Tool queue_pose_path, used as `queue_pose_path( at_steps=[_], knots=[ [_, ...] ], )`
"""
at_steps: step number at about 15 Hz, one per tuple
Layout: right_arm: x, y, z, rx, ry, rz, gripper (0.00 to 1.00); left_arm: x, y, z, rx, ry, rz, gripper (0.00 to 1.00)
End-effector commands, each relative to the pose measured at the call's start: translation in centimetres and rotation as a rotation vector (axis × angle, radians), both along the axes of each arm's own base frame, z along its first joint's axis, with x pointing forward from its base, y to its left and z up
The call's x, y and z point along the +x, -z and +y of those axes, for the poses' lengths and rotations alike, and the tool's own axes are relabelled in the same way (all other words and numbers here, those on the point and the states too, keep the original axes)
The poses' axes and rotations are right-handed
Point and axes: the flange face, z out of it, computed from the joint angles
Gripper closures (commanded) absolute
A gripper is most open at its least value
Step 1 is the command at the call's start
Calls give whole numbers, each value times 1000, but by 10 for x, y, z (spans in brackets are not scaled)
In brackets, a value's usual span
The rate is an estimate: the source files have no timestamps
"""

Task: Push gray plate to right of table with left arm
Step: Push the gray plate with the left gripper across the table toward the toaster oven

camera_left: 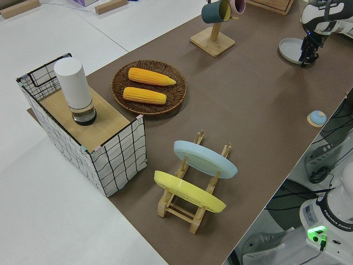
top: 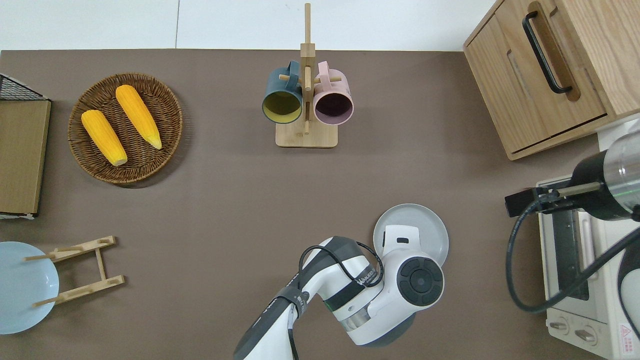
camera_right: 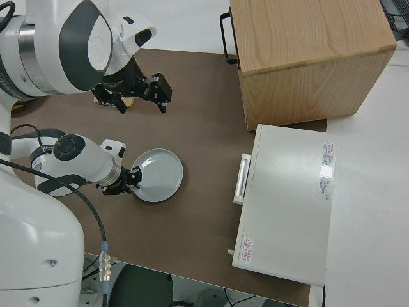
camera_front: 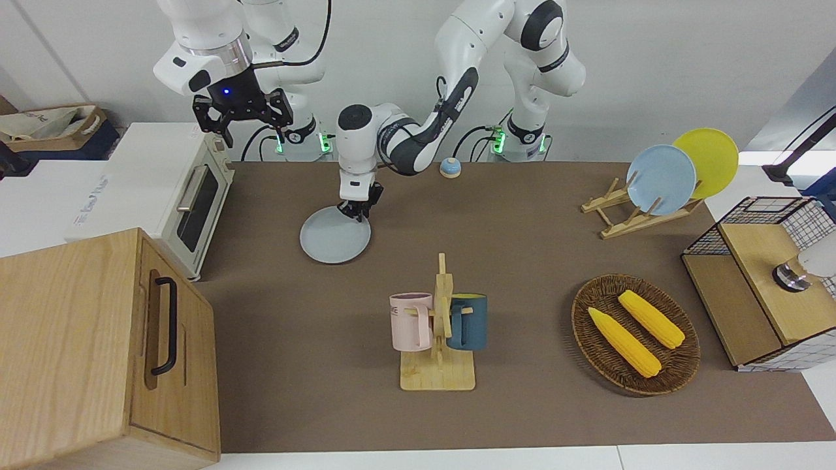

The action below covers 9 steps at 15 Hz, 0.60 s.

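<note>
The gray plate (camera_front: 335,236) lies flat on the brown table (camera_front: 522,248), toward the right arm's end, not far from the toaster oven. It also shows in the overhead view (top: 417,222), the left side view (camera_left: 289,49) and the right side view (camera_right: 160,176). My left gripper (camera_front: 356,210) is down at table height, against the plate's rim on the side nearer the robots and toward the left arm's end (camera_right: 124,182). In the overhead view the wrist hides it. My right arm is parked, with its gripper (camera_front: 241,121) spread open.
A white toaster oven (camera_front: 189,196) and a wooden cabinet (camera_front: 98,346) stand at the right arm's end. A mug rack (camera_front: 439,326) stands mid-table, farther from the robots. A corn basket (camera_front: 635,333), a plate rack (camera_front: 643,209) and a small bell (camera_front: 450,168) lie toward the left arm's end.
</note>
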Motion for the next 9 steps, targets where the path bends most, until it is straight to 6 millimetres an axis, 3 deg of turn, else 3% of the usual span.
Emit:
queue_pose_path(
  at_steps=[1, 3, 6, 9],
  knots=[
    [-3, -4, -2, 9, 4, 4, 17, 13, -11, 1, 54, 27, 13, 175],
    [-3, -4, -2, 9, 4, 4, 17, 17, -16, 5, 55, 48, 13, 12],
    [-3, -4, -2, 9, 4, 5, 17, 17, -23, 8, 66, 51, 16, 7],
    [-3, -4, -3, 9, 7, 4, 17, 54, -37, 40, 67, 52, 6, 9]
  ],
)
